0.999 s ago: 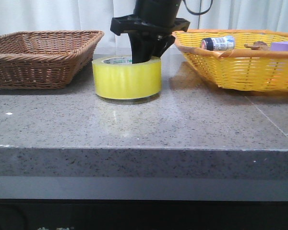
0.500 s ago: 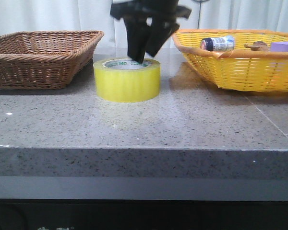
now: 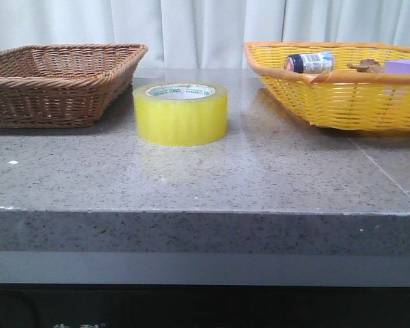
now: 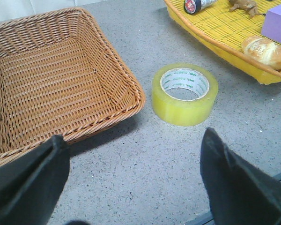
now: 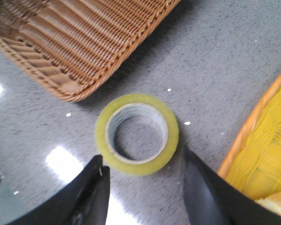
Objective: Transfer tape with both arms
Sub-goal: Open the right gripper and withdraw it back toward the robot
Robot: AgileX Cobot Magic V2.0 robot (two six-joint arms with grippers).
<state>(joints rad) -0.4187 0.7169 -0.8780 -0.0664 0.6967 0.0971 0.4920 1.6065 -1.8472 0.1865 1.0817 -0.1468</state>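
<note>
The tape sits flat on the grey speckled desk, between the brown basket and the yellow basket. Both arms are out of the front view. The left gripper and the right gripper hang above, fingers apart, empty.

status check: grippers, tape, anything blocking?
Left gripper open, holding nothing. Right gripper open above the tape, not touching it. Tape flat on the table between brown basket and yellow basket. Nothing in the way.
</note>
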